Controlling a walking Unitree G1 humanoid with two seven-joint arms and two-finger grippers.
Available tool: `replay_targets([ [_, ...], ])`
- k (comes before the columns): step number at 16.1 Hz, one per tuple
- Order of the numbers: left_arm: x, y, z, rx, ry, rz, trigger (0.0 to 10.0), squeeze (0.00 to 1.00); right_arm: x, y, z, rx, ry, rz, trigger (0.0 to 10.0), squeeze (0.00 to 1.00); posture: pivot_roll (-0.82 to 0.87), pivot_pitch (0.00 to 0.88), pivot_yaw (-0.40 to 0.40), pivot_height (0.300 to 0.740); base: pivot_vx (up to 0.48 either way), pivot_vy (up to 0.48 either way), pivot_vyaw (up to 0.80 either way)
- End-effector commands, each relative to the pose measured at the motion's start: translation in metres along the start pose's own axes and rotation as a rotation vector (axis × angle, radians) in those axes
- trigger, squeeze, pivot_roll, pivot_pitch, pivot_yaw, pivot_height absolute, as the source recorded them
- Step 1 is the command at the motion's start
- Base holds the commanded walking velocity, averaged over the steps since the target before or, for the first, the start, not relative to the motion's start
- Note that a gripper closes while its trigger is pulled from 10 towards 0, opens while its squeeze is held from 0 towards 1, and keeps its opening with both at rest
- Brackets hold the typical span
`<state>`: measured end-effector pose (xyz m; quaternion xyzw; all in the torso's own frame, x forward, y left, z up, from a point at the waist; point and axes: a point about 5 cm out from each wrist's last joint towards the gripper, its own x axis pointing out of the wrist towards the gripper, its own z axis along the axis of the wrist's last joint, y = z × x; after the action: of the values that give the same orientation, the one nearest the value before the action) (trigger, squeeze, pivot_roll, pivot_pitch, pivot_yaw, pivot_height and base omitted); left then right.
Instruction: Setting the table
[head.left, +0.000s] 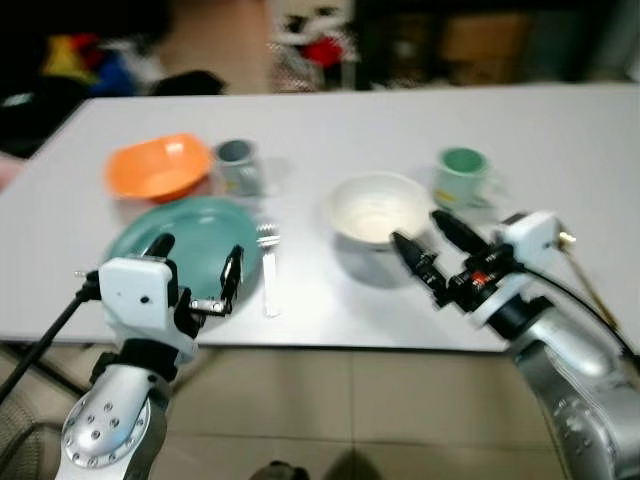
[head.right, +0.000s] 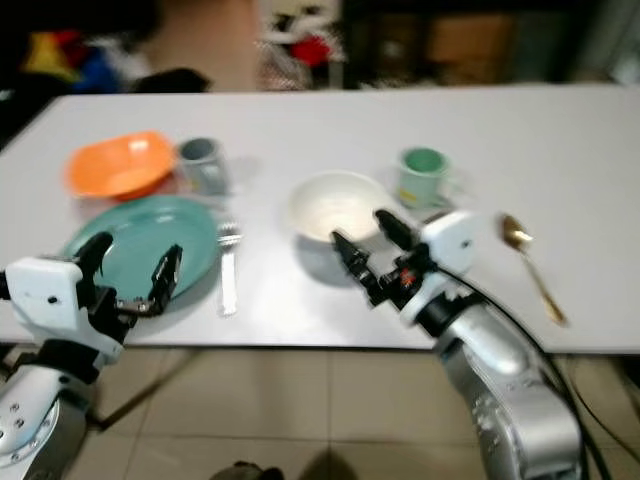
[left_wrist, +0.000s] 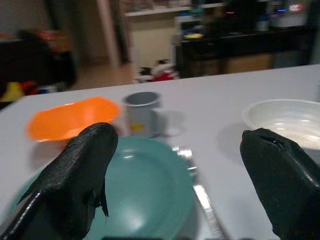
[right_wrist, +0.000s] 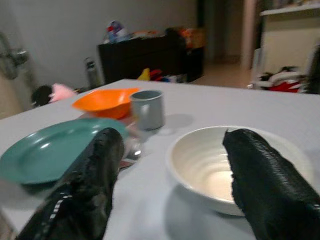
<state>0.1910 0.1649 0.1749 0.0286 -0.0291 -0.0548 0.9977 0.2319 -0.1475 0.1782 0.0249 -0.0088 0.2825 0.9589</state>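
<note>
Head stereo pair looked fwd and down at the table (head.left: 420, 120) from its near edge. Wrist cams sat low, close; both shared the white bowl (left_wrist: 287, 120).

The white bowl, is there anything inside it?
The white bowl looks empty: the right wrist view shows bare ribbed walls and a shiny bottom. The right claw's near finger covers part of the inside, so that bit cannot be checked.

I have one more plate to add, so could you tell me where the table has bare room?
The far edge of the table is bare, as is the strip between the white bowl and fork. The left end is crowded: teal plate, orange bowl, grey mug.
</note>
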Motion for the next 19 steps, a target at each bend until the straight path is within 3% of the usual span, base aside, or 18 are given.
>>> replay_targets([
  [1,-0.002,-0.001,0.0,0.001,0.019,-0.003,10.0,0.0,-0.002,0.0,0.0,-0.016,0.003,-0.021,10.0,1.0,-0.1,0.0,0.099,0.74,0.0,0.0,0.8],
  [4,-0.005,-0.007,-0.006,-0.008,0.045,0.007,10.0,0.0,-0.004,0.002,-0.001,-0.02,-0.009,-0.055,10.0,1.0,-0.1,0.0,0.1,0.74,0.0,0.0,0.8],
  [6,-0.004,-0.008,-0.007,0.046,0.044,0.012,10.0,0.0,-0.005,0.001,-0.004,-0.005,0.002,-0.09,10.0,1.0,-0.1,0.0,0.097,0.74,0.0,0.0,0.8],
  [11,-0.001,-0.003,-0.013,0.082,0.068,0.036,10.0,0.0,-0.004,-0.009,-0.006,-0.022,0.007,-0.208,10.0,1.0,-0.11,0.0,0.098,0.74,0.0,0.0,0.8],
  [14,-0.002,-0.002,-0.012,0.057,0.066,0.057,10.0,0.0,-0.002,-0.013,-0.001,-0.046,-0.017,-0.245,10.0,1.0,-0.11,0.0,0.096,0.74,0.0,0.0,0.8],
  [15,-0.002,-0.003,-0.011,0.001,0.066,0.052,10.0,0.05,-0.001,-0.013,0.0,-0.06,-0.02,-0.246,10.0,1.0,-0.11,0.0,0.094,0.74,0.0,0.0,0.8],
  [16,-0.002,-0.002,-0.01,0.007,0.058,0.058,10.0,1.0,0.0,-0.012,0.001,-0.068,-0.019,-0.242,10.0,1.0,-0.11,0.0,0.094,0.74,0.0,0.0,0.8],
  [17,-0.002,-0.002,-0.009,0.006,0.056,0.057,10.0,1.0,0.0,-0.011,0.001,-0.07,-0.019,-0.241,10.0,1.0,-0.11,0.0,0.094,0.74,0.0,0.0,0.8],
  [19,-0.002,0.002,-0.007,0.097,0.035,0.081,10.0,1.0,0.002,-0.008,-0.001,-0.062,0.006,-0.23,10.0,1.0,-0.1,0.0,0.08,0.74,0.0,0.0,0.8],
])
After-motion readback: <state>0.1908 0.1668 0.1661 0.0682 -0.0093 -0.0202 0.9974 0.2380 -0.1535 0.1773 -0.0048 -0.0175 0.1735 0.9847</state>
